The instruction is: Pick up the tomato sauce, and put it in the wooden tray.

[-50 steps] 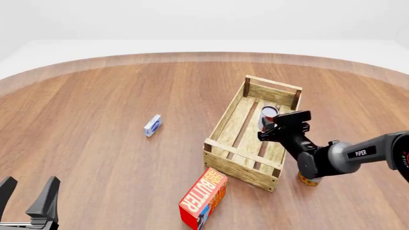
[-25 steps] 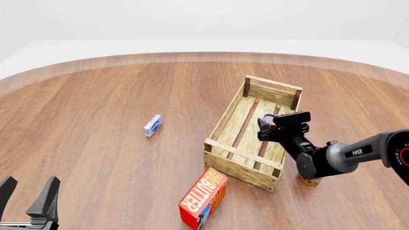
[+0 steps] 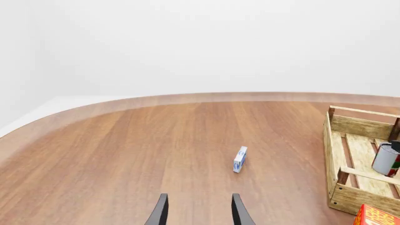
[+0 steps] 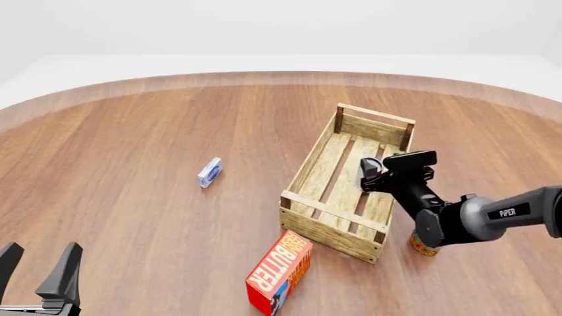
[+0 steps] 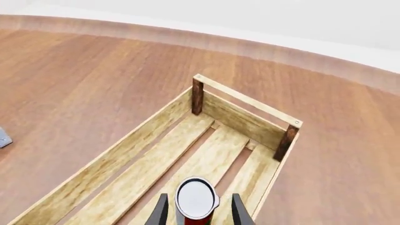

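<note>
While the right gripper holds the sauce between its jaws, low inside the tray at centre right of the front view, only the letting go seems left. Whether the can rests on the slats is unclear. Lower left, the left gripper idles, jaws apart.

Bright, even, shadowless render.
Soft diffuse light (no evident source) falls on the table; all views sharp, without glare or edge distortion.
</note>
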You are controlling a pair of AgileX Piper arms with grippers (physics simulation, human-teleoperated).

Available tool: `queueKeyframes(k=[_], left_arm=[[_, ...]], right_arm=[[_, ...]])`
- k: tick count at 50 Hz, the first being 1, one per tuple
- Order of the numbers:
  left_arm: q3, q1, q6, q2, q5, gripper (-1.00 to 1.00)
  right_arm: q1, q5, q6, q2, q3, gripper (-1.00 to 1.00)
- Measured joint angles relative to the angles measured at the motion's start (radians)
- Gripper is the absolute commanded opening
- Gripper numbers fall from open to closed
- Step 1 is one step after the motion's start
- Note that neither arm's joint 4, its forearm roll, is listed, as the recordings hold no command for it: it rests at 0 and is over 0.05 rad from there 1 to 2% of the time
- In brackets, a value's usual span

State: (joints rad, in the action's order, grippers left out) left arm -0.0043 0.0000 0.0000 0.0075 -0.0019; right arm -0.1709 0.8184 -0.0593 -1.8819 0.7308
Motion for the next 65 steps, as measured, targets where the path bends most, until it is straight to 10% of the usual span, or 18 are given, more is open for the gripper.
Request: queueKeyframes(k=[65], left_arm=[[0.0,0.0,0.0,0.0,0.0,1.0]], right_arm=[[0.003,-0.132,-0.031,0.281,-0.099,1.0]])
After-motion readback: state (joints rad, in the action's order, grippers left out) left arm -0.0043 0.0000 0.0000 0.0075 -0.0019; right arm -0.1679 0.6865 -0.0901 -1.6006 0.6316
